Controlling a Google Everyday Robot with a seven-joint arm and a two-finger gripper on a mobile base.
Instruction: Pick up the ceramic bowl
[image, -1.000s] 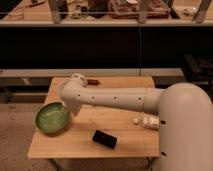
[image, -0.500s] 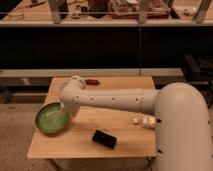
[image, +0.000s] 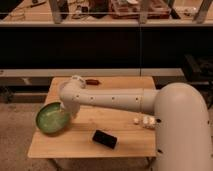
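Note:
The ceramic bowl (image: 50, 119) is round, shallow and glossy green with a darker rim. It is at the left edge of the wooden table (image: 125, 145) and reaches a little past that edge. My white arm stretches from the right across the table. The gripper (image: 70, 111) points down at the bowl's right rim, mostly hidden behind the wrist. I cannot tell whether it touches the rim.
A black phone (image: 105, 139) lies in front of the arm near the table's front edge. Small pale objects (image: 144, 121) lie at the right by my body. A reddish-brown object (image: 92, 81) lies at the table's back edge. A dark counter runs behind.
The wrist has shifted only slightly over the bowl's right rim. The bowl and the other things have not moved.

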